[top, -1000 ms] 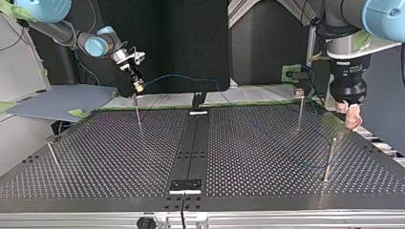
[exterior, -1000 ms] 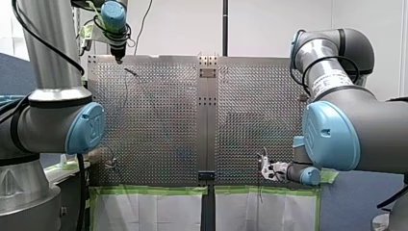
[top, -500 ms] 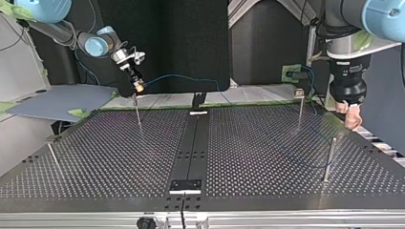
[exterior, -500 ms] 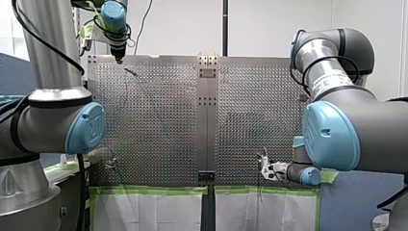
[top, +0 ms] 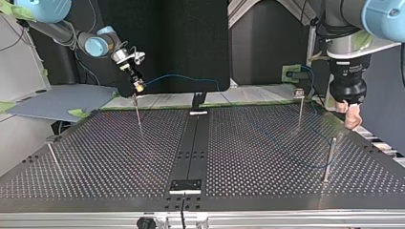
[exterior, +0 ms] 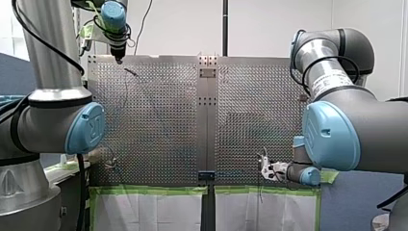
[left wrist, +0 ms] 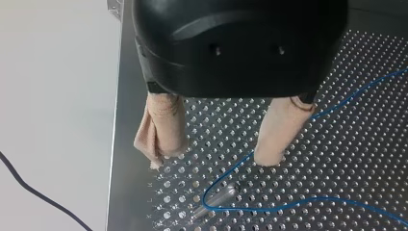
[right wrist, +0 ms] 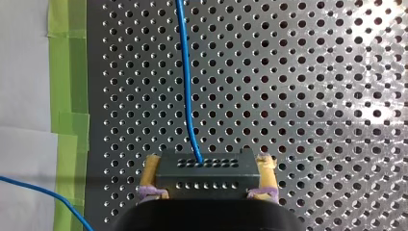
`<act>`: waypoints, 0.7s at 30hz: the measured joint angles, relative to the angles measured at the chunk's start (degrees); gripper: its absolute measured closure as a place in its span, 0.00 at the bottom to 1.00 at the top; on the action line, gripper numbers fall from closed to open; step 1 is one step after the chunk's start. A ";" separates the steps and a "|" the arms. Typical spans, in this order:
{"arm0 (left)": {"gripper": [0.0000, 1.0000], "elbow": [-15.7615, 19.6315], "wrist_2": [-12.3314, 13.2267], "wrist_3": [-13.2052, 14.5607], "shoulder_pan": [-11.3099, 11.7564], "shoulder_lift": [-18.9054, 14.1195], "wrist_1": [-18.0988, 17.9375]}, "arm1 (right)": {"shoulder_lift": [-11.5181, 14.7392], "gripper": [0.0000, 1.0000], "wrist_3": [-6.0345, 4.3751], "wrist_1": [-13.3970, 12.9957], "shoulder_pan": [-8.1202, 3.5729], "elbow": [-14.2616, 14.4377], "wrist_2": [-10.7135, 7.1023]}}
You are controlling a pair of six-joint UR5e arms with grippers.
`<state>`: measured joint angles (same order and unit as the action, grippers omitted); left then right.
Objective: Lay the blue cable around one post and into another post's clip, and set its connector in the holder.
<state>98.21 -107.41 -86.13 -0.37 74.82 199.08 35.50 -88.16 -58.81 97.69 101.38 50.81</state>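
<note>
Top view: 4 posts (top: 137, 112) | 1 blue cable (right wrist: 184, 72) | left gripper (left wrist: 212, 156) spread | right gripper (right wrist: 208, 164) pinching connector (right wrist: 202, 180)

A thin blue cable (right wrist: 185, 72) leaves the holed face of a small dark rectangular connector block (right wrist: 208, 175). The block is clamped level between the yellow pads of my right gripper (right wrist: 209, 166), off the perforated metal table (right wrist: 312, 96). In the top view the cable arcs slackly away from the connector at the left. Near the opposite edge it lies on the table and curves in a loop around a slim metal post (left wrist: 216, 199).
</note>
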 joint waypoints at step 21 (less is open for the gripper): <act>0.00 4.80 4.30 4.33 -3.26 -0.10 -2.82 | 0.02 0.91 0.16 0.00 0.09 0.01 0.28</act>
<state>103.00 -103.11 -81.80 -3.64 74.72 196.26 35.52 -88.00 -58.81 97.78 101.39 51.09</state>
